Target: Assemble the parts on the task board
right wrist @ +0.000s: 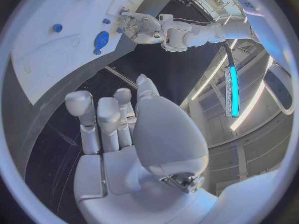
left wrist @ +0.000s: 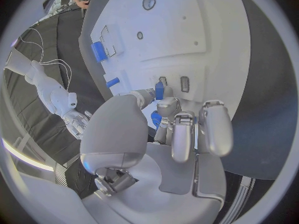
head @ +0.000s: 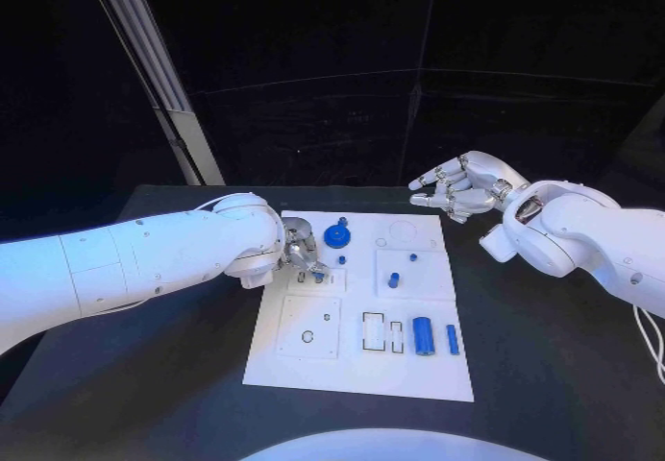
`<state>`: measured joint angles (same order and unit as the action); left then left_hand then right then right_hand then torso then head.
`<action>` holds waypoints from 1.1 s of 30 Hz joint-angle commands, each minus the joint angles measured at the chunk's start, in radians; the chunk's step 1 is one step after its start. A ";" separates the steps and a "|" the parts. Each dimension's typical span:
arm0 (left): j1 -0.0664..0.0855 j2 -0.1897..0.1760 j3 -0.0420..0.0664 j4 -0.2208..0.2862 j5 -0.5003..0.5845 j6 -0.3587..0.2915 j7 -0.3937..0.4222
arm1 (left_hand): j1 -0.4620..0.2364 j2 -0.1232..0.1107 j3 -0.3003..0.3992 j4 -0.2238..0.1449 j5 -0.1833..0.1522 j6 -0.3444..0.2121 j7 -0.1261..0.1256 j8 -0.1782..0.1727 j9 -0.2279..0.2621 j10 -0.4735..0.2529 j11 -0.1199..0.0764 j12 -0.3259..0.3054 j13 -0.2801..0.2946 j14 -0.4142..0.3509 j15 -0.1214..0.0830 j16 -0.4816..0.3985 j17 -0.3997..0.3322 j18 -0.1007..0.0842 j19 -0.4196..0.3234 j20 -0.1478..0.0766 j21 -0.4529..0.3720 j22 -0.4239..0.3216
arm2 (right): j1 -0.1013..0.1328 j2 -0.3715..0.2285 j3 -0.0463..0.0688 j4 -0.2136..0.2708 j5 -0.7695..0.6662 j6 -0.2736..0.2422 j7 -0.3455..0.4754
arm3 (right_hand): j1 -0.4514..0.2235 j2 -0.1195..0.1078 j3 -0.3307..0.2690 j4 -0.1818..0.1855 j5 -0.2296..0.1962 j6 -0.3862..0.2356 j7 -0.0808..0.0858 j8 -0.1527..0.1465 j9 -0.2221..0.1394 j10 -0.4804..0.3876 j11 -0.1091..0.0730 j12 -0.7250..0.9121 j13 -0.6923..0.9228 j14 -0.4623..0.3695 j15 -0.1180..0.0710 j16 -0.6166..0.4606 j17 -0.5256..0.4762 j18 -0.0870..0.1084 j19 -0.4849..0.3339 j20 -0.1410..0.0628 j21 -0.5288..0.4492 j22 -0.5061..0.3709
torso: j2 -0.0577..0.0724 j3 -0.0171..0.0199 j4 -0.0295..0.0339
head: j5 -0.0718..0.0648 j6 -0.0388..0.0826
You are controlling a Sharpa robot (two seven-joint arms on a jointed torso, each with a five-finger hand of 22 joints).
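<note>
My left fingers (left wrist: 161, 103) pinch a small blue part (left wrist: 159, 90) over the board (head: 416, 365), at a pair of small slots near its left edge; the left hand (head: 298, 252) is bent down over that spot, and the other fingers curl beside the pinch.

My right hand (head: 464, 187) hangs above the tabletop (head: 166, 384) just beyond the board's far right corner, fingers loosely curled and apart, holding nothing.

On the board, a blue gear (head: 337, 234) sits just right of my left hand, with a small peg (head: 342, 222) behind it. Two short blue pegs (head: 392, 280) stand in the raised square panel at the board's middle right. Nearer the front edge, a thick blue cylinder (head: 423, 336) and a thin blue bar (head: 452, 339) lie side by side, right of two rectangular cut-outs (head: 376, 331). A square panel (head: 307, 327) with an oval hole takes up the board's front left.
</note>
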<state>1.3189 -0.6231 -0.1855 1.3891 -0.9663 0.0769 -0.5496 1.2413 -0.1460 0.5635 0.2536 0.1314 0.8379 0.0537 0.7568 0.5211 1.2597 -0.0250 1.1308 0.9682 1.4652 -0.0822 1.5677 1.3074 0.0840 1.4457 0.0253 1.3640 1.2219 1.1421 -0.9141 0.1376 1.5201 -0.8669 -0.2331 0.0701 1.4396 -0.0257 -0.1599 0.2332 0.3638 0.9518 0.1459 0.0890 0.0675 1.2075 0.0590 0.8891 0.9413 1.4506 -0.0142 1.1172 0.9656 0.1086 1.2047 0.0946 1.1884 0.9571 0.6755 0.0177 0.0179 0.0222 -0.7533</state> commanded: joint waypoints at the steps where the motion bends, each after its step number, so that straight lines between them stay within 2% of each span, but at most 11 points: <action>1: 0.000 0.000 0.000 0.003 -0.025 0.005 -0.037 | -0.001 0.008 0.175 -0.167 0.003 -0.004 -0.002 0.004 0.001 0.004 0.002 0.004 0.002 0.106 -0.003 0.003 0.263 -0.013 0.006 -0.002 0.002 0.002 | 0.002 0.002 0.000 0.000 -0.009 0.010 0.005 | -0.001 0.007 -0.006 0.000 0.006 -0.007 0.003 0.004 0.001 -0.008 0.000 -0.003 -0.001 -0.001 -0.003 -0.003 -0.001 0.020 -0.009 -0.002 -0.006 -0.001 | 0.000 0.0004 0.0004 | 0.001 -0.002; 9: -0.003 -0.001 0.000 0.005 -0.026 0.022 -0.045 | -0.008 0.007 0.177 -0.169 0.002 -0.005 -0.002 0.006 0.003 0.005 0.002 0.008 0.005 0.106 -0.004 0.003 0.263 -0.009 0.000 -0.002 -0.009 -0.016 | 0.002 0.005 0.000 -0.002 -0.009 0.012 0.007 | -0.001 0.007 -0.006 0.000 0.006 -0.007 0.003 0.004 0.001 -0.007 0.000 -0.003 -0.001 0.000 -0.003 -0.003 0.000 0.020 -0.009 -0.002 -0.006 -0.001 | 0.000 0.0002 -0.0002 | 0.003 -0.004; 22: -0.006 -0.013 -0.001 0.022 -0.023 0.049 -0.055 | -0.023 -0.002 0.176 -0.174 0.000 -0.005 -0.005 0.010 0.006 0.009 0.000 0.014 0.011 0.106 -0.005 0.003 0.263 -0.010 0.004 -0.003 -0.008 -0.011 | 0.002 0.008 0.000 -0.004 -0.009 0.017 0.007 | -0.001 0.007 -0.006 0.000 0.006 -0.007 0.003 0.004 0.001 -0.007 0.000 -0.003 -0.001 0.000 -0.003 -0.003 0.000 0.020 -0.009 -0.002 -0.006 -0.001 | 0.000 -0.0001 0.0004 | 0.004 -0.006; 33: -0.006 -0.010 -0.002 0.017 -0.015 0.058 -0.052 | -0.050 -0.003 0.165 -0.170 -0.002 0.002 -0.010 0.013 0.006 0.013 -0.003 0.021 0.016 0.106 -0.007 0.003 0.263 -0.012 0.007 -0.005 -0.006 -0.006 | 0.002 0.010 0.000 -0.016 -0.009 0.026 0.004 | -0.001 0.007 -0.006 0.000 0.006 -0.007 0.003 0.004 0.001 -0.007 0.000 -0.003 -0.001 0.000 -0.003 -0.003 0.000 0.020 -0.009 -0.002 -0.006 -0.001 | 0.000 -0.0003 -0.0008 | 0.005 -0.007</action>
<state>1.3153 -0.6334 -0.1844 1.4076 -0.9801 0.1064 -0.5839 1.2022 -0.1476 0.5909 0.2263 0.1278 0.8364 0.0473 0.7642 0.5271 1.2635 -0.0289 1.1460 0.9834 1.4652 -0.0822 1.5677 1.3074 0.0841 1.4491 0.0219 1.3568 1.2155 1.1419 -0.9051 0.1374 1.5035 -0.8736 -0.2200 0.0706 1.4396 -0.0258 -0.1597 0.2331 0.3638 0.9518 0.1459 0.0890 0.0675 1.2075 0.0590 0.8892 0.9415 1.4506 -0.0143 1.1173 0.9658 0.1086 1.2047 0.0946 1.1883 0.9573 0.6750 0.0174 0.0179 0.0266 -0.7596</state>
